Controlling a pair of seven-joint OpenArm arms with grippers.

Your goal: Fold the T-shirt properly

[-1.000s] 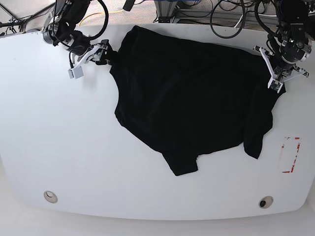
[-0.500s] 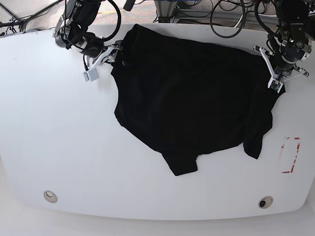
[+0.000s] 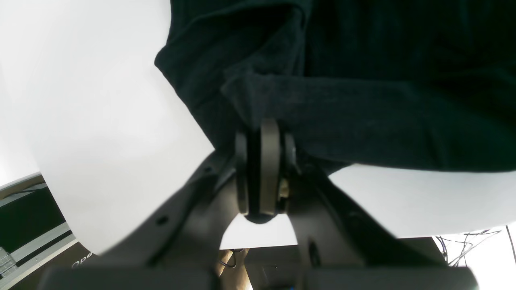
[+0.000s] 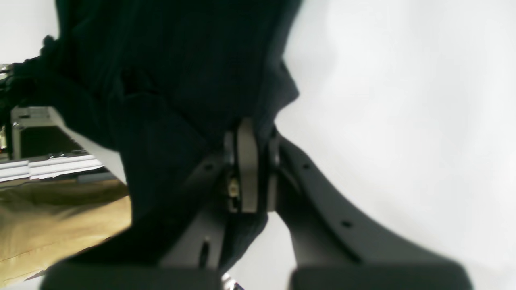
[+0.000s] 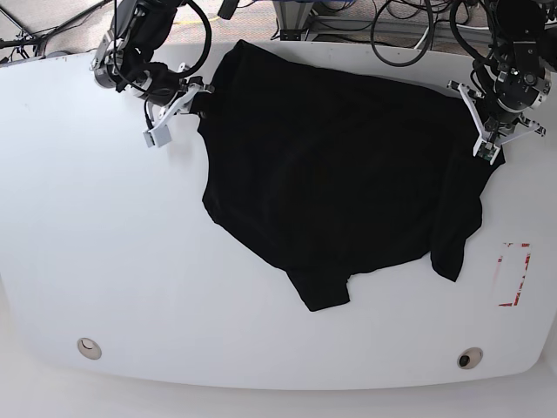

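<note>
The black T-shirt (image 5: 331, 174) lies spread and rumpled on the white table (image 5: 104, 226), plain black side up, with one sleeve pointing toward the front edge. My left gripper (image 5: 487, 146) at the shirt's right edge is shut on a fold of its cloth (image 3: 322, 117), jaws (image 3: 262, 133) pinched together. At the shirt's upper left edge, my right gripper (image 5: 198, 97) is shut on the cloth (image 4: 181, 80) too, the fabric draped over its closed fingers (image 4: 246, 161). No print or text shows.
A red-marked rectangle (image 5: 513, 274) sits near the table's right edge. Two round holes (image 5: 89, 348) (image 5: 470, 358) lie near the front edge. Cables and equipment (image 5: 400, 26) crowd the space behind the table.
My right gripper moved right onto the shirt's upper left edge and closed on the cloth. The left gripper has stayed put, still gripping.
</note>
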